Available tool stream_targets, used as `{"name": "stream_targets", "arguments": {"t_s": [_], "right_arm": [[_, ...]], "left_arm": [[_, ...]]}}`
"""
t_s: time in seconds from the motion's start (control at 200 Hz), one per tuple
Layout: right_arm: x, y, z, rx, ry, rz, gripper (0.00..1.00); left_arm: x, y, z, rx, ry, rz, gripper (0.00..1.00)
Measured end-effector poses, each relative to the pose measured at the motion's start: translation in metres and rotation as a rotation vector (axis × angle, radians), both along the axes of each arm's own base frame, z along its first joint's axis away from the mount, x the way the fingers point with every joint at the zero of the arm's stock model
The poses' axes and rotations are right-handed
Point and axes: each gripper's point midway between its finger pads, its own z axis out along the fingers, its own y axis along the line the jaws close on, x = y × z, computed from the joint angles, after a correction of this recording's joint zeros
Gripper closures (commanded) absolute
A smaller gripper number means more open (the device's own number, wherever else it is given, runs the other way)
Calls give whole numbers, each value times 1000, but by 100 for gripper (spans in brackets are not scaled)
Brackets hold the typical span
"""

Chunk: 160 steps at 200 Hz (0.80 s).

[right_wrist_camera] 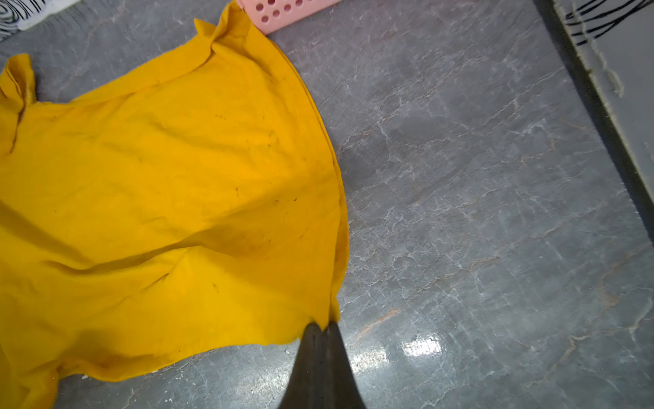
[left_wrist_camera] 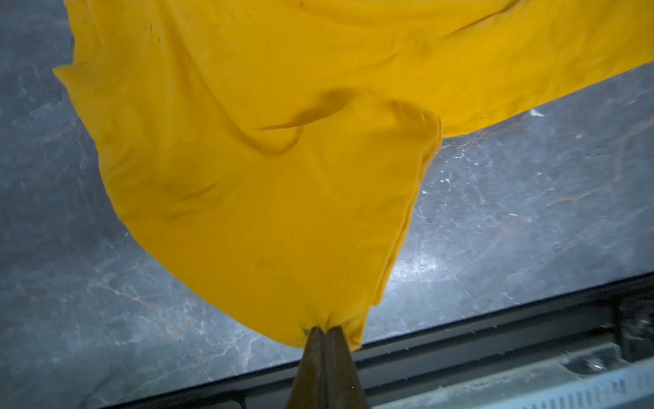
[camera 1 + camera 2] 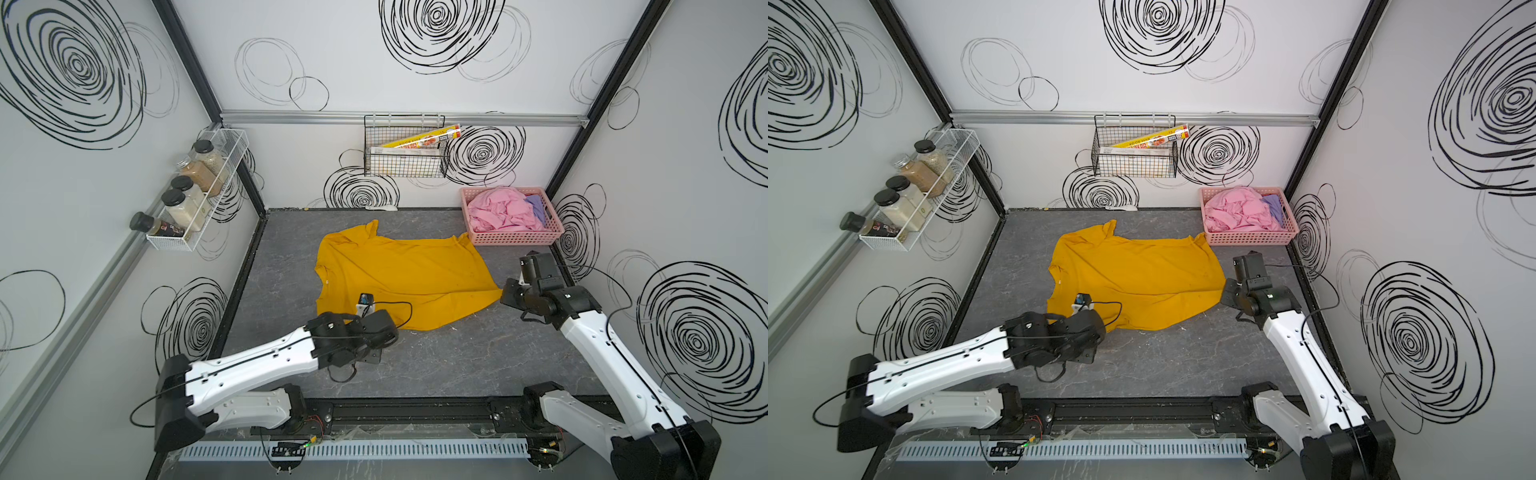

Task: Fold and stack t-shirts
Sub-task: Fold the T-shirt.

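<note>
The mustard-yellow t-shirt [image 3: 399,274] lies spread across the middle of the grey table [image 3: 457,361], wrinkled but mostly flat. Its neck opening points toward the robot's left and its hem toward the right. In both top views the hem's far corner sits just beside the pink basket [image 3: 515,239], which stands in the far right corner of the table. That basket holds a crumpled light pink t-shirt [image 3: 498,212] with a lavender t-shirt [image 3: 536,208] tucked at its right side. In the left wrist view the left fingers [image 2: 313,357] are closed tight on a bunched corner of yellow cloth, which looks like the near sleeve, though the folds make that hard to confirm. The cloth fans out from the pinch and rises a little off the table. The right fingers [image 1: 311,354] are likewise pressed together on the near corner of the hem, close to the table surface. Both wrists hide these grips in the top views.
</note>
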Motion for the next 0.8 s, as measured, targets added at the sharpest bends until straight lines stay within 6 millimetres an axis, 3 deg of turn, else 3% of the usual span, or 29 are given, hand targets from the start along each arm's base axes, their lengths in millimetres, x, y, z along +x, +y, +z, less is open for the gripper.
{"name": "stream_targets", "arguments": {"t_s": [0.09, 0.215, 0.426, 0.566, 0.801], "right_arm": [[1, -3, 11, -1, -31, -24, 100], [-1, -7, 12, -9, -32, -42, 100], [-1, -10, 8, -19, -14, -62, 100], [1, -11, 4, -32, 1, -69, 100], [13, -9, -11, -54, 64, -73, 100]], "left_arm": [[-12, 20, 16, -104, -29, 85, 100], [-13, 44, 26, -151, -65, 197, 100], [-2, 54, 23, -62, -100, 258, 100], [30, 57, 31, -23, -126, 333, 100], [91, 82, 48, 5, -193, 452, 100]]}}
